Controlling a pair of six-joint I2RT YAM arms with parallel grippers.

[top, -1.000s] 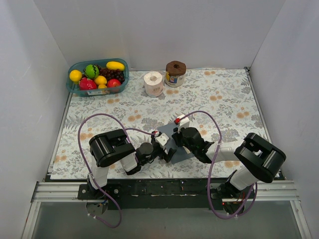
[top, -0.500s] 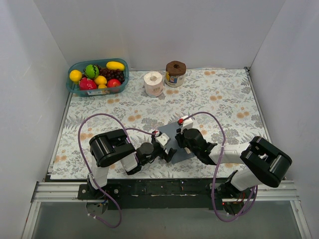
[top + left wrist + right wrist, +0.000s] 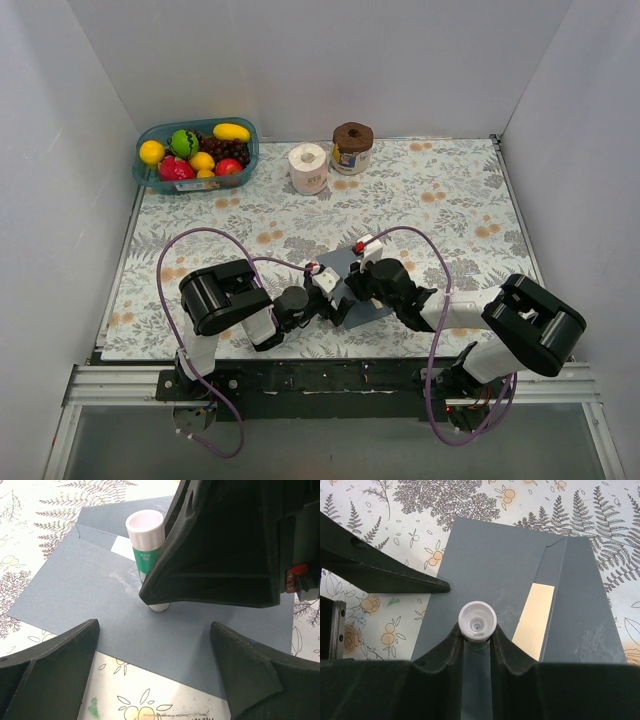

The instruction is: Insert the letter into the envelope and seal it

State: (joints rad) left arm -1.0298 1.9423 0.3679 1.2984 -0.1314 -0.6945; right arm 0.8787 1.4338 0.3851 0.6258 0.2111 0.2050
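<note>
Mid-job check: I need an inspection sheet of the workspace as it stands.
Surface: floral tablecloth, lying flat.
Job's things: envelope flat on the cloth; tan strip of the letter shows at its opening; glue stick stands end-down on the envelope.
Clutter: fruit basket, paper roll, brown-lidded jar at the far edge.
Grippers: left tool open by the envelope's edge; right tool shut on the glue stick.
Cables: purple cables loop over both arms.
Surroundings: white walls on three sides.

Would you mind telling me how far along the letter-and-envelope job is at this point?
Done: the letter looks tucked inside the envelope, only a cream strip showing by the flap. In hand: the right gripper presses a glue stick onto the envelope; the left gripper hovers open. Left: closing and sealing the flap.
</note>
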